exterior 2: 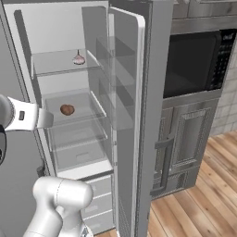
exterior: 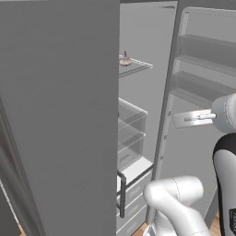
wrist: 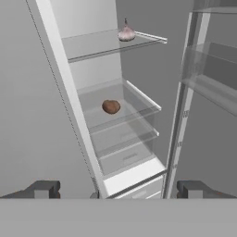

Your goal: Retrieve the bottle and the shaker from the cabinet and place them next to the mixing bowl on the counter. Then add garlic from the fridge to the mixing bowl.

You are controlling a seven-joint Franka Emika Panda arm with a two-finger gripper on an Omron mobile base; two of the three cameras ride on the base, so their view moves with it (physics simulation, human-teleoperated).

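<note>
The fridge (exterior: 60, 115) (exterior 2: 155, 92) (wrist: 28, 102) stands open, showing its pale interior with clear shelves and drawers. The garlic (exterior: 125, 60) (exterior 2: 78, 59) (wrist: 126, 33), a small whitish bulb, rests on the upper glass shelf (wrist: 111, 44). My gripper (exterior: 179, 120) (exterior 2: 48, 118) (wrist: 118, 190) hovers in front of the opening, below the garlic's shelf and well short of it. It is open, its two fingertips (wrist: 44, 189) wide apart with nothing between them. The bottle, shaker, cabinet, mixing bowl and counter are out of view.
A brown rounded item (exterior 2: 67, 109) (wrist: 111, 106) lies on the clear shelf under the garlic's shelf. The right fridge door (exterior: 203, 64) (exterior 2: 120, 69) with its bins hangs open beside my hand. A black microwave (exterior 2: 194, 60), grey panelled doors (exterior 2: 185, 139) and wood floor (exterior 2: 217, 176) lie right.
</note>
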